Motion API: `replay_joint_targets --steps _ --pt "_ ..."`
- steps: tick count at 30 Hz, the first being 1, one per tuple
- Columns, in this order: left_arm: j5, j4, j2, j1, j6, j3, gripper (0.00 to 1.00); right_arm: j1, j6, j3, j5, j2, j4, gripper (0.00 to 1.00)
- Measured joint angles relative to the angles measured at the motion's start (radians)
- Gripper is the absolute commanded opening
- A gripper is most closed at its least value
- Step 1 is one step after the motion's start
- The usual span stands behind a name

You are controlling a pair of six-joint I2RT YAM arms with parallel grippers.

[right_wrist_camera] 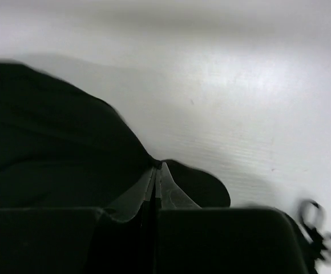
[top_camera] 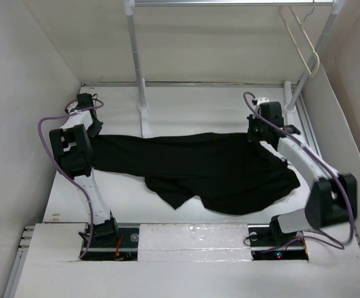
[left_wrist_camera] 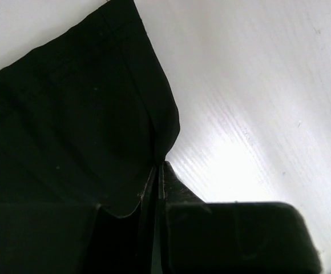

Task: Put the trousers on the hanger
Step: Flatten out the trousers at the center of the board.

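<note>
- Left arm (top_camera: 74, 149): rises from its base at the near left, elbow bent high, forearm reaching to the far left of the table; left gripper (top_camera: 95, 128) pointed down at the left end of the trousers (top_camera: 205, 164).
- Right arm (top_camera: 310, 174): base at the near right, elbow folded out towards the right wall, forearm angled back in; right gripper (top_camera: 255, 135) raised above the table at the far edge of the cloth, towards the right.
- Table (top_camera: 192, 102): white, matt, boxed in by pale walls on three sides.
- Rack (top_camera: 136, 56): white metal poles at the back carrying a horizontal bar along the top.
- Hanger (top_camera: 301, 40): cream, hung on the bar at the upper right, well apart from the trousers.
- Trousers, location: black, spread across the middle of the table from left to right, rumpled and folded over along the near edge.
- Left gripper (left_wrist_camera: 160, 171), state: jaws closed tight, with a hemmed corner of the trousers (left_wrist_camera: 68, 114) pinched between them.
- Right gripper (right_wrist_camera: 156, 171), state: jaws closed tight, clamping a fold of the trousers (right_wrist_camera: 51, 142) at its edge.
</note>
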Motion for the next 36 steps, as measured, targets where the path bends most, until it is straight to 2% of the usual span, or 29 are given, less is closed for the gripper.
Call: replay_joint_targets --steps 4,9,14,17,20,23,28,32,34,36 --pt "0.023 -0.031 -0.057 0.015 -0.036 -0.003 0.00 0.097 -0.008 0.090 0.082 -0.288 -0.073 0.00" --pt "0.044 -0.032 -0.275 0.023 -0.073 -0.032 0.00 0.172 0.007 0.135 0.164 -0.554 -0.172 0.00" --pt "0.035 -0.016 -0.492 0.024 -0.092 -0.032 0.00 0.233 0.066 0.137 0.265 -0.695 -0.361 0.00" --pt "0.036 -0.017 -0.550 0.027 -0.095 -0.031 0.00 0.241 0.096 0.179 0.299 -0.716 -0.451 0.00" --pt "0.036 -0.039 -0.542 0.026 -0.093 -0.029 0.00 0.247 0.119 0.284 0.312 -0.684 -0.518 0.00" --pt "0.036 -0.059 -0.514 0.026 -0.091 -0.034 0.00 0.262 0.129 0.345 0.326 -0.645 -0.517 0.00" --pt "0.015 -0.061 -0.420 0.029 -0.090 -0.021 0.00 0.249 0.097 0.255 0.352 -0.523 -0.394 0.00" --pt "0.001 -0.082 -0.212 0.037 -0.087 0.103 0.00 0.168 0.058 0.169 0.334 -0.259 -0.211 0.00" --pt "0.003 -0.112 -0.079 0.037 -0.084 0.224 0.00 0.119 0.042 0.167 0.309 -0.097 -0.119 0.00" --pt "0.010 -0.153 0.044 0.032 -0.078 0.362 0.00 0.098 0.031 0.212 0.296 0.015 -0.109 0.00"
